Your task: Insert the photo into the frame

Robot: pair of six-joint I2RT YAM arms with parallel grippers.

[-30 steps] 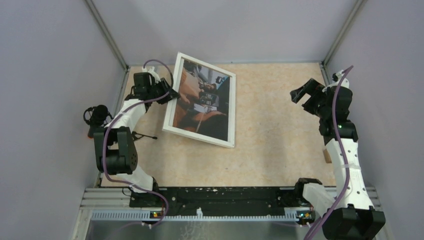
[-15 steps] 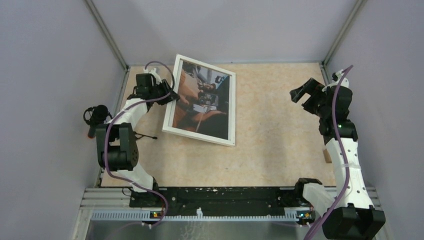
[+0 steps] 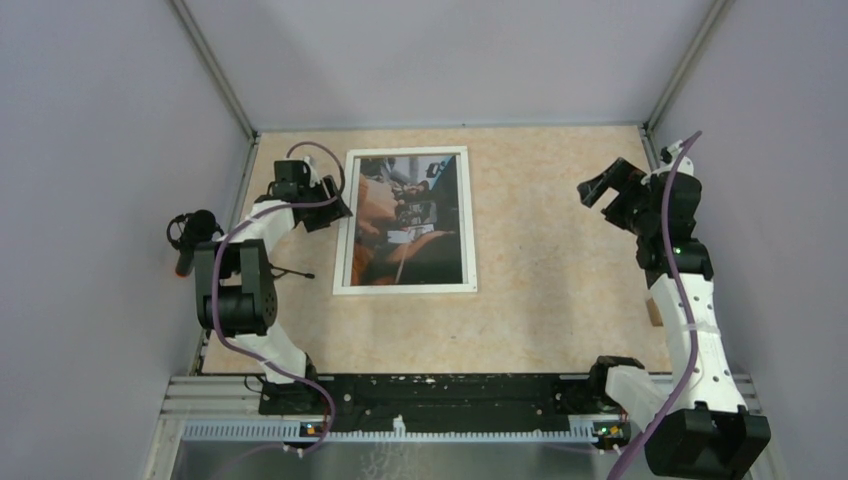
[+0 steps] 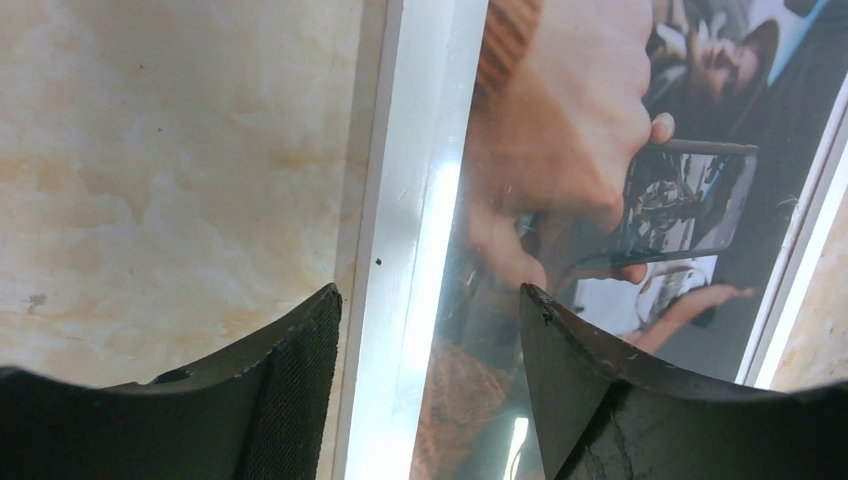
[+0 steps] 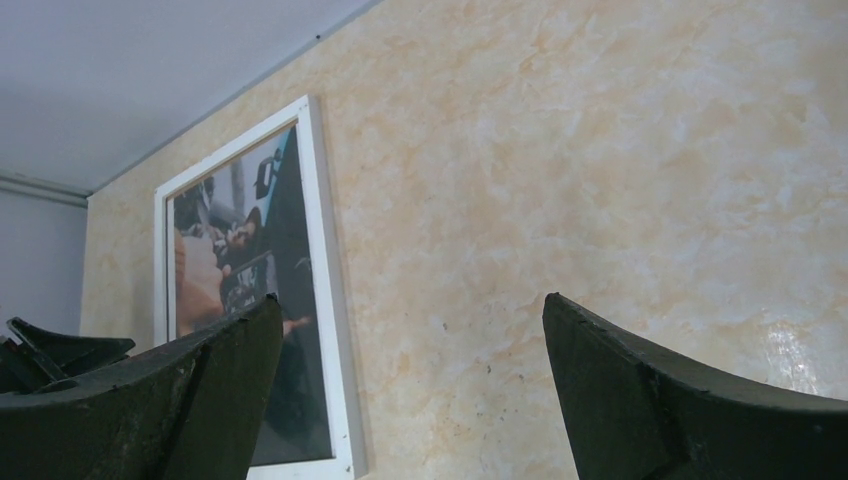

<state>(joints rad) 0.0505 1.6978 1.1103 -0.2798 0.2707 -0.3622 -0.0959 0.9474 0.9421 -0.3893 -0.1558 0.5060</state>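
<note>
Straddling the left strip of the frame (image 3: 404,289), the left claw (image 3: 335,207) sits at the far left of the counter (image 3: 540,300). The frame lies flat and square to the counter's edges, left of centre and toward the back wall. From overhead it is unclear whether the fingers touch the strip. The left wrist view answers this: both dark fingers (image 4: 290,390) stand parted, with the white strip and a band of picture running between them, a clear gap on the picture side, and nothing pinched. That close view also catches a bright streak of glare and a small dark speck on the strip, neither visible from above. The photo (image 3: 415,215), dark with orange-brown and white patches, sits inside the frame, face up. At the far right, the right claw (image 3: 606,186) hangs above the counter, well apart from the frame. Its wrist view shows the fingers spread wide around nothing, looking across the counter toward the frame.
</note>
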